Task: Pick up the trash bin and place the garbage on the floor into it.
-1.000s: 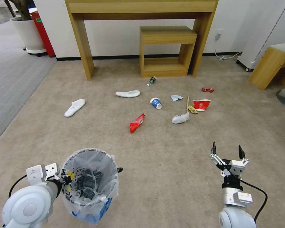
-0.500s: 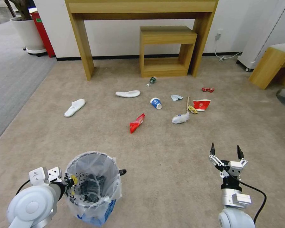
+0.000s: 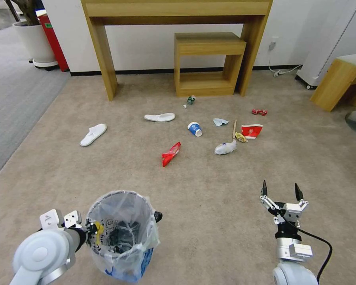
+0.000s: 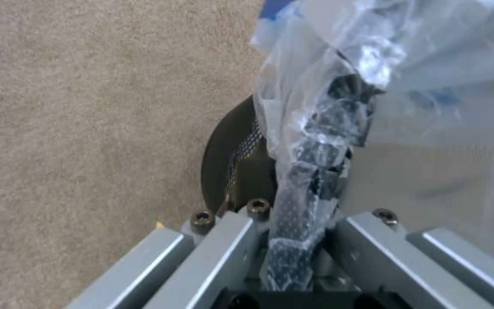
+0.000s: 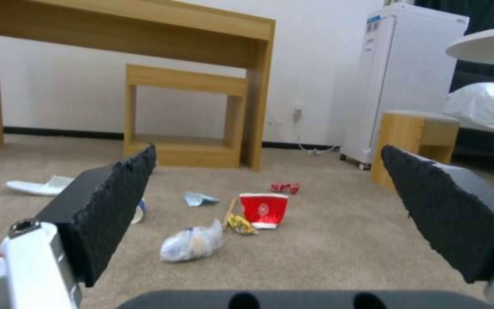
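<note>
Left gripper (image 3: 91, 228) pinches the rim of the bag-lined trash bin (image 3: 122, 233) above the floor (image 3: 209, 198) — right gripper (image 3: 280, 190) spread wide, facing scattered garbage (image 3: 225, 148).

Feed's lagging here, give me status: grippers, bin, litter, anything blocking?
Left gripper shut on bin rim, bin at left front. Right gripper open, empty. Litter ahead on carpet; nearest the red wrapper. Nothing blocking.
</note>
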`<state>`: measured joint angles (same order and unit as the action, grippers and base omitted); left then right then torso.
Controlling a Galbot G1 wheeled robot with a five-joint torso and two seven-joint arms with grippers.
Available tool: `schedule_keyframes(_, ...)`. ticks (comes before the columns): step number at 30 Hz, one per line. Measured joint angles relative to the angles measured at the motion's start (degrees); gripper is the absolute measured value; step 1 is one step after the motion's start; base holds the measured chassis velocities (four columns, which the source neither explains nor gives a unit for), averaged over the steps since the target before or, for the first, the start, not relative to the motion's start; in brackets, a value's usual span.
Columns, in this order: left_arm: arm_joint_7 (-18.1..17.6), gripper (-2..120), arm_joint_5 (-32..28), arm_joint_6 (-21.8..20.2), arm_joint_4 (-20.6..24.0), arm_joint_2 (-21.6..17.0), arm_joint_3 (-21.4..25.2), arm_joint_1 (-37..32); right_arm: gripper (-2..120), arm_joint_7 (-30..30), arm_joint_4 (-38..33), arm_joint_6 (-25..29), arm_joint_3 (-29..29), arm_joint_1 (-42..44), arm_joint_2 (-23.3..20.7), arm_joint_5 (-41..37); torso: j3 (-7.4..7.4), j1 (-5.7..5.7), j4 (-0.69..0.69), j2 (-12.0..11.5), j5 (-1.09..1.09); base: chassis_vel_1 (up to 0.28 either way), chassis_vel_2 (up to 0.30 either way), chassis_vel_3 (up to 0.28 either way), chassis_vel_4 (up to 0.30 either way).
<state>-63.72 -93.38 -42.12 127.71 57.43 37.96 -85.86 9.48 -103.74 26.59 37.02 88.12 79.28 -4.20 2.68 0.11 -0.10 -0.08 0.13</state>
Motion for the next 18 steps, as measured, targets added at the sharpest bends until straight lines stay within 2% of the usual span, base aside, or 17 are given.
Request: schedule_keyframes(18, -1.23, 0, -2.46, -0.01, -1.06, -1.60, 0.59, 1.39, 100, -0.04, 0.02, 0.00, 0.11, 0.66, 0.10, 0.80, 0.00, 0.00, 0.00, 0.00, 0.00, 0.000, 0.000, 0.000, 0.000)
